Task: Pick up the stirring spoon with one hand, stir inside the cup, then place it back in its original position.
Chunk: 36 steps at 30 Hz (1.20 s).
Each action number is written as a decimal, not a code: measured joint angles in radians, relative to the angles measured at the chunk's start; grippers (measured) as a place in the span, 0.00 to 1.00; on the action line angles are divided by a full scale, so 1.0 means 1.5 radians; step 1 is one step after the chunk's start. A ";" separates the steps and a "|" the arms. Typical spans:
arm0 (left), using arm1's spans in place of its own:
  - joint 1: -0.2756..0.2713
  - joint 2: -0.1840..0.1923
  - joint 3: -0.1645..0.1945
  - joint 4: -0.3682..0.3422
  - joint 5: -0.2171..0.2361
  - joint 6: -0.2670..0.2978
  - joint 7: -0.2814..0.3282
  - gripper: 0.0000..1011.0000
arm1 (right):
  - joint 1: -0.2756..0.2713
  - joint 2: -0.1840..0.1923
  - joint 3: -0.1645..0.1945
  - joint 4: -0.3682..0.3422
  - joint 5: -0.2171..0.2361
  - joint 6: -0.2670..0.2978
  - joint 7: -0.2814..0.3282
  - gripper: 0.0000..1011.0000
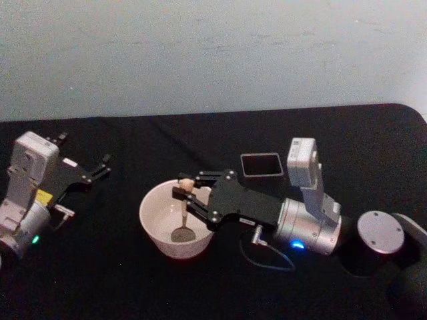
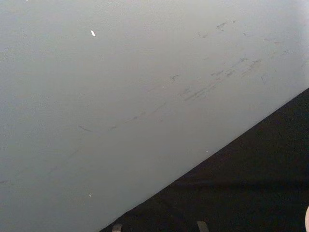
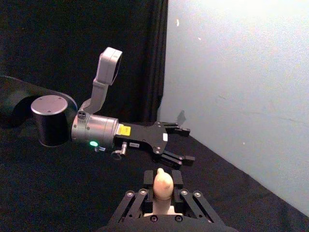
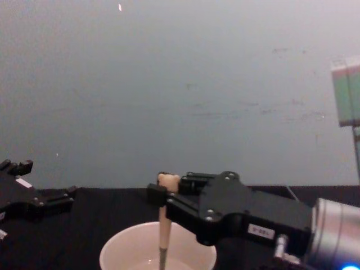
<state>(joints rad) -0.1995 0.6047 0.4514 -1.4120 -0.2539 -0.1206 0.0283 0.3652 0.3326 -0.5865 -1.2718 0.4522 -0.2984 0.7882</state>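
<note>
Right pincer (image 1: pixel 186 188) pinches the stirring spoon (image 1: pixel 183 217), dipped in the cup (image 1: pixel 149 199) at centre; left pincer (image 1: pixel 103 167) idles, spread. Stirring looks underway; next, circle gently.

The black cloth (image 1: pixel 100 280) on the table is looking matt and soft; the cup (image 1: pixel 167 248) is showing a smooth cream surface with faint sheen; the stirring spoon (image 4: pixel 163 236) is looking pale, matt, wood-like; the right gripper (image 1: pixel 181 188) is showing matt black plates with small metal screws, its wrist housing (image 1: pixel 310 227) gleaming like brushed silver metal; the wall (image 1: pixel 200 53) is looking matt and scuffed.
</note>
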 joint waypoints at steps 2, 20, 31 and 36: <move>0.000 0.000 0.000 0.000 0.000 0.000 0.000 0.99 | 0.006 -0.008 -0.005 0.009 0.000 -0.002 0.000 0.21; 0.000 0.000 0.000 0.000 0.000 0.000 0.000 0.99 | 0.051 -0.044 0.001 0.086 -0.029 -0.024 -0.038 0.21; 0.000 0.000 0.000 0.000 0.000 0.000 0.000 0.99 | 0.036 -0.027 0.017 0.069 -0.034 -0.019 -0.047 0.21; 0.000 0.000 0.000 0.000 0.000 0.000 0.000 0.99 | 0.020 -0.011 0.022 0.046 -0.033 -0.012 -0.047 0.21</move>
<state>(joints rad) -0.1995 0.6047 0.4514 -1.4120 -0.2539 -0.1205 0.0283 0.3946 0.3168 -0.5533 -1.2035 0.4024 -0.3166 0.7181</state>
